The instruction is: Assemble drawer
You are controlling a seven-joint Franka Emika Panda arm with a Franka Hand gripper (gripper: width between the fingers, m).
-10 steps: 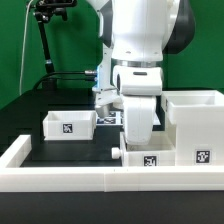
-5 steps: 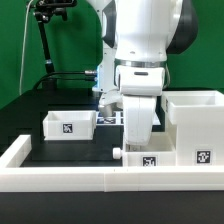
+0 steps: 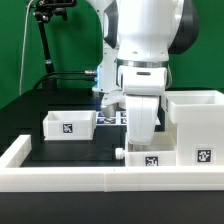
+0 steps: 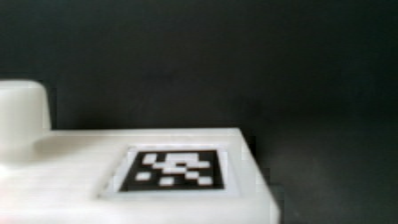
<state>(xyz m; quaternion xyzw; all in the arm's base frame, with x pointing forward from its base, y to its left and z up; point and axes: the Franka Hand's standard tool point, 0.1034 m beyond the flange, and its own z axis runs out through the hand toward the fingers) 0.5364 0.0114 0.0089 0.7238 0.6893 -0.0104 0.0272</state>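
Observation:
The drawer's tall white shell (image 3: 194, 122) stands at the exterior view's right, open at the top, with a tag low on its front. One small tray (image 3: 68, 124) sits at the left with a tag on its front. A second tray (image 3: 147, 158) with a round knob (image 3: 119, 153) lies directly under my gripper (image 3: 143, 146), beside the shell. My fingers are hidden by that tray's front wall in the exterior view. The wrist view shows no fingers, only that tray's tagged face (image 4: 175, 168) and its knob (image 4: 18, 105), close up and blurred.
A long low white rail (image 3: 70, 172) runs across the front and up the left side. The marker board (image 3: 108, 117) lies on the black table behind the arm. A black stand with cables (image 3: 44, 40) rises at the back left.
The arm and hand have shifted slightly toward the exterior view's right, staying over the knobbed tray. That tray has slid slightly right, toward the shell; the left tray and shell have not moved.

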